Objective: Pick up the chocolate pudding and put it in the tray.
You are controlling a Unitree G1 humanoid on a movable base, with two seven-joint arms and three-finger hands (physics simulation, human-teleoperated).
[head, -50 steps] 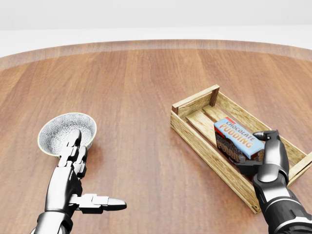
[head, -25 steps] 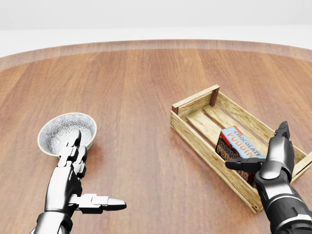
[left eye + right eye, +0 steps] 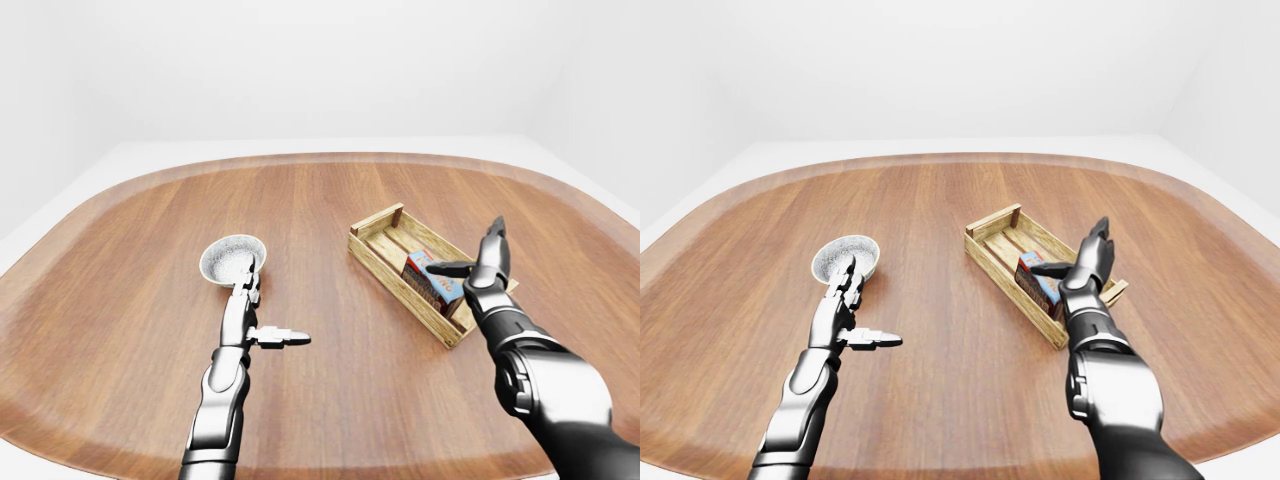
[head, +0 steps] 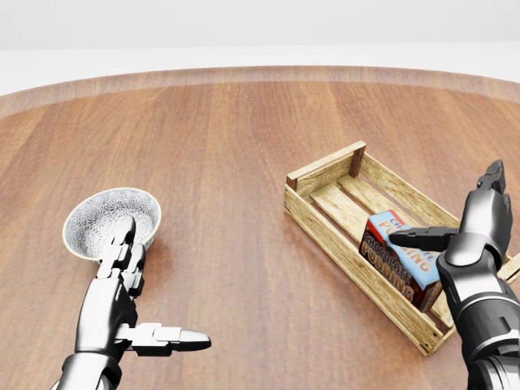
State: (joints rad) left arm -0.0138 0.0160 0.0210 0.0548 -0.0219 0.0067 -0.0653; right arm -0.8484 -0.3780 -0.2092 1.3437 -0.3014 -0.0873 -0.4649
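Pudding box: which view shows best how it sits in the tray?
The head view. The chocolate pudding is large there, lettering readable, tilted inside the wooden tray, the open right hand beside it. The left-eye and right-eye views show the same box, only small, partly behind that hand.

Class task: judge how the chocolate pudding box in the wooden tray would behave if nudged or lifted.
The chocolate pudding box looks like stiff, flat-sided cardboard, so it probably slides rather than rolls. It lies tilted against the tray wall, so a nudge may drop it flat. It is likely light for its size.
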